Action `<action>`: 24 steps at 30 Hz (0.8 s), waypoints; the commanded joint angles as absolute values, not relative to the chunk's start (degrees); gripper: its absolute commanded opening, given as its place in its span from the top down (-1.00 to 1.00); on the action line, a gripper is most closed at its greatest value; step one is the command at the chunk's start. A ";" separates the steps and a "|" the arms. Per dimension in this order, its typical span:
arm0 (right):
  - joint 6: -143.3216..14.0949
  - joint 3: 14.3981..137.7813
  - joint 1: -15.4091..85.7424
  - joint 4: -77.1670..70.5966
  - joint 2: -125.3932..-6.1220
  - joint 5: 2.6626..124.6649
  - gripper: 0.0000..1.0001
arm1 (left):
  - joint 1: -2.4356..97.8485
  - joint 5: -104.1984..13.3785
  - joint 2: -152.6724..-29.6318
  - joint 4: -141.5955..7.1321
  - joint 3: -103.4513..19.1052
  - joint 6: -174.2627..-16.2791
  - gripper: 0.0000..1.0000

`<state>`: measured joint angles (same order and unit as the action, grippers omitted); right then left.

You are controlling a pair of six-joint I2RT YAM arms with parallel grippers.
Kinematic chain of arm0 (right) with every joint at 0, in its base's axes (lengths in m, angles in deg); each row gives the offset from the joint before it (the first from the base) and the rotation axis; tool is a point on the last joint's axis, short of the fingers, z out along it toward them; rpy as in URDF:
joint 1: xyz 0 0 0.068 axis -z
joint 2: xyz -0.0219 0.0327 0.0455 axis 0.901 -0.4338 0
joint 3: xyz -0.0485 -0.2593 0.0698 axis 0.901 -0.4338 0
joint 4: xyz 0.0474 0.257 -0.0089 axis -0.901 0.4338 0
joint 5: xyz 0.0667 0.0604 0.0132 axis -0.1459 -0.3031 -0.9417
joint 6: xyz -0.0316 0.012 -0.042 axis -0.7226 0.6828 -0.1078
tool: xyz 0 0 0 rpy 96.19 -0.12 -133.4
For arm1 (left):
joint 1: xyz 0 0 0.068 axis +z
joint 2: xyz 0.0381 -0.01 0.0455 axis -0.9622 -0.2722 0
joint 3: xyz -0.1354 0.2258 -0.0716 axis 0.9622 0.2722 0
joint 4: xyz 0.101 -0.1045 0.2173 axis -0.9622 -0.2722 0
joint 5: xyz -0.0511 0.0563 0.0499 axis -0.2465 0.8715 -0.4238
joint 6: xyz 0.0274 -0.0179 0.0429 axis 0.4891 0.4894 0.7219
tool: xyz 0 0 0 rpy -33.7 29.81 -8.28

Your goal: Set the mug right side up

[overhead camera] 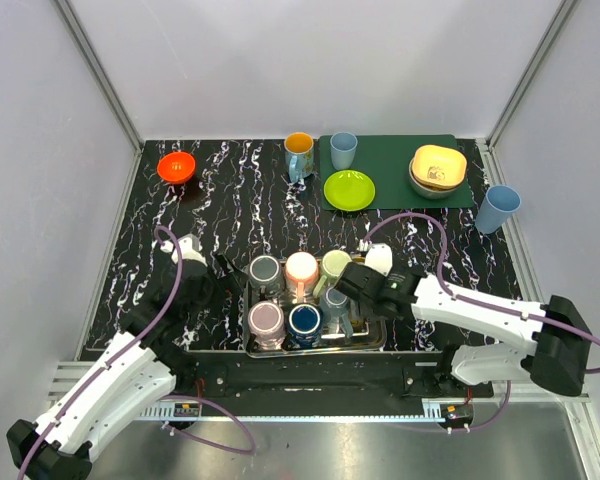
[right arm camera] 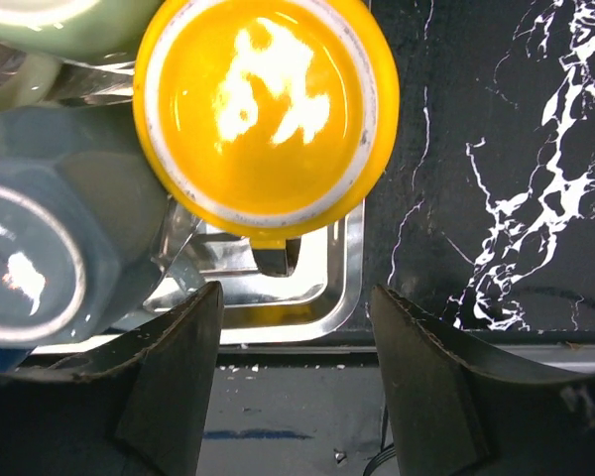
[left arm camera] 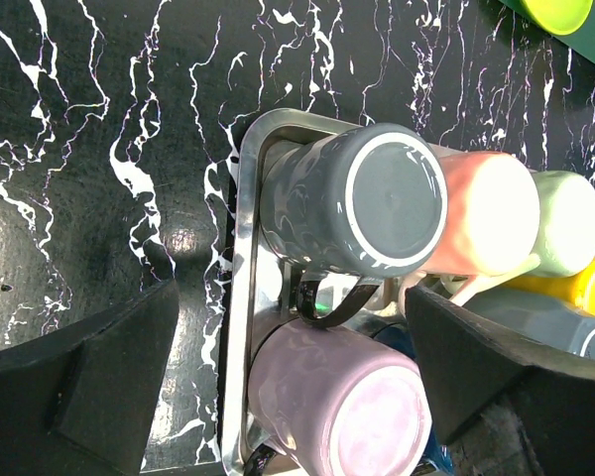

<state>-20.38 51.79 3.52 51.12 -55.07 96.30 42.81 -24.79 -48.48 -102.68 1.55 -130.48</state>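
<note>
Top view: steel tray [overhead camera: 320, 350] at the near middle of the table, packed with mugs standing bottom-up. Right arm reaches in low from the right, elbow folded; right gripper [overhead camera: 342, 285] sits over the tray's right end. Left arm is bent beside the tray's left edge; left gripper [overhead camera: 208, 272] is off the tray.

Left wrist: jaws spread wide and empty, looking down on the grey mug [left arm camera: 377, 198] and lilac mug [left arm camera: 337, 397].

Right wrist: yellow mug [right arm camera: 268, 109] upside down in the tray's near-right corner, likely the target. Its handle [right arm camera: 275, 253] points toward the gripper. Jaws stand apart and touch nothing I can see.

Judgement: glazed ceramic, so rigid, fairly heavy, slick and chippable. Neighbours crowd the body, so the handle side is the better hold.
</note>
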 commanded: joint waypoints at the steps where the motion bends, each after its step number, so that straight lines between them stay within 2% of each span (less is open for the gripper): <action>1: -18.43 51.52 2.95 49.29 -57.18 101.79 -0.31 | 43.00 -25.72 -48.27 -100.80 1.87 -130.36 -0.96; 2: -18.34 51.26 2.95 49.12 -57.27 102.06 -0.20 | 43.00 -25.72 -48.27 -100.80 1.87 -130.54 -0.96; 5: -18.43 50.55 3.03 48.24 -57.19 103.82 -0.05 | 43.00 -25.81 -48.26 -100.89 2.13 -130.71 -0.96; 8: -18.87 50.38 3.21 47.45 -57.97 105.05 0.00 | 42.92 -25.55 -48.26 -101.06 2.05 -130.71 -0.96; 17: -21.06 49.06 4.00 42.80 -60.79 105.14 -0.10 | 43.00 -25.28 -48.97 -101.42 2.13 -130.71 -0.95; 24: -22.74 47.83 5.76 39.72 -60.44 105.49 -0.01 | 42.92 -25.37 -49.93 -101.42 1.96 -130.71 -0.95</action>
<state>-21.91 48.62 4.53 43.34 -60.71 102.27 42.81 -24.99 -49.39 -102.72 1.57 -130.50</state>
